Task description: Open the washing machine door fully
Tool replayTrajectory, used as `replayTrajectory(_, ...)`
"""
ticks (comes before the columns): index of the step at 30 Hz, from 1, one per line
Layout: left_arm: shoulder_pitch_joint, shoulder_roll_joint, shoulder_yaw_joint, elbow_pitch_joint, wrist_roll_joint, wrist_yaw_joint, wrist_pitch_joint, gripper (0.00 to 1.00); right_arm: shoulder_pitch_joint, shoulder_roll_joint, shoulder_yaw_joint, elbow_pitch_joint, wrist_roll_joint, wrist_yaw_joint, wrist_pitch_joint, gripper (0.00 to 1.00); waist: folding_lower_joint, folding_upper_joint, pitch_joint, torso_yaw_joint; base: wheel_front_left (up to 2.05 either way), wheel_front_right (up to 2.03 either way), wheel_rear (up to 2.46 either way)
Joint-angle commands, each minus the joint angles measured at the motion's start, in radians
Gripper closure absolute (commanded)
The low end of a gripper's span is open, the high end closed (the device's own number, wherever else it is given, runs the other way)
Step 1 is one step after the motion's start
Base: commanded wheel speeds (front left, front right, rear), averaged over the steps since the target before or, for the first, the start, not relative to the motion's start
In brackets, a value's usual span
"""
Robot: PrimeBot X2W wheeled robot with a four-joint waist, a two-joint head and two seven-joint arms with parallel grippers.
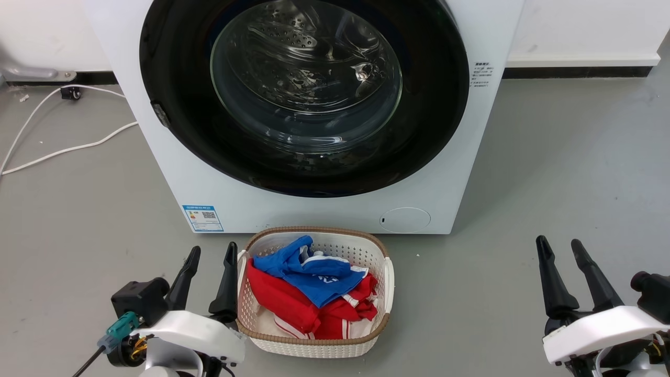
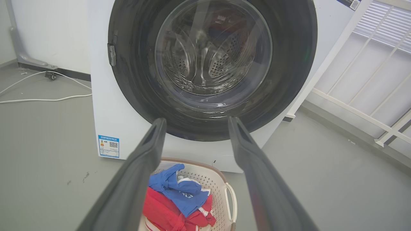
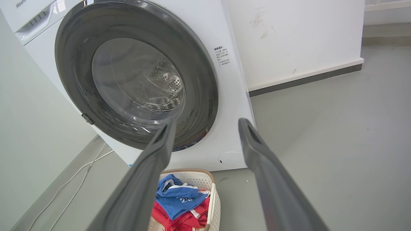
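Grey floor (image 1: 576, 167); washing machine (image 1: 167, 180) at 12 o'clock, washing machine door (image 1: 180, 118) closed; left gripper (image 1: 213, 248), right gripper (image 1: 558, 242) low, fingers spread, empty, ready to reach.

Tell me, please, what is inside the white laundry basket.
Inside the basket lies a blue garment on top of red-and-white clothing; anything beneath them is covered.

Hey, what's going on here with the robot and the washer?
Nothing is being handled yet. The washing machine door is shut against the front of the washing machine. The left gripper and right gripper are both open and empty, low near the floor, well short of the door. A laundry basket with red and blue clothes sits on the floor in front of the machine, beside the left gripper.
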Motion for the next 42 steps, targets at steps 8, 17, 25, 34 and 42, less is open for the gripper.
replayTrajectory(8, -0.025, 0.023, -0.030, -0.007, 0.099, 0.023, -0.027, 0.00, 0.017, 0.006, -0.007, -0.043, -0.120, 0.002, 0.006, 0.00, 0.0000, 0.0000, 0.000, 0.001, 0.00, 0.00, 0.00)
replayTrajectory(17, -0.027, 0.032, -0.052, -0.007, 0.170, 0.036, -0.047, 0.00, 0.031, 0.017, -0.012, -0.062, -0.213, 0.002, 0.002, 0.00, 0.0000, 0.0000, -0.001, 0.000, 0.00, 0.00, 0.00)
replayTrajectory(25, -0.028, 0.036, -0.064, -0.005, 0.220, 0.040, -0.065, 0.00, 0.037, 0.024, -0.014, -0.077, -0.280, 0.002, 0.001, 0.00, 0.0000, 0.0000, 0.003, -0.001, 0.00, 0.00, 0.00)
replayTrajectory(34, -0.020, 0.027, -0.064, 0.002, 0.259, 0.036, -0.083, 0.00, 0.045, 0.030, -0.021, -0.084, -0.347, 0.002, -0.004, 0.00, 0.0000, 0.0000, 0.003, 0.000, 0.00, 0.00, 0.00)
replayTrajectory(42, -0.020, 0.024, -0.063, 0.011, 0.296, 0.030, -0.096, 0.00, 0.046, 0.034, -0.029, -0.079, -0.385, 0.003, -0.018, 0.00, 0.0000, 0.0000, 0.005, 0.002, 0.00, 0.00, 0.00)
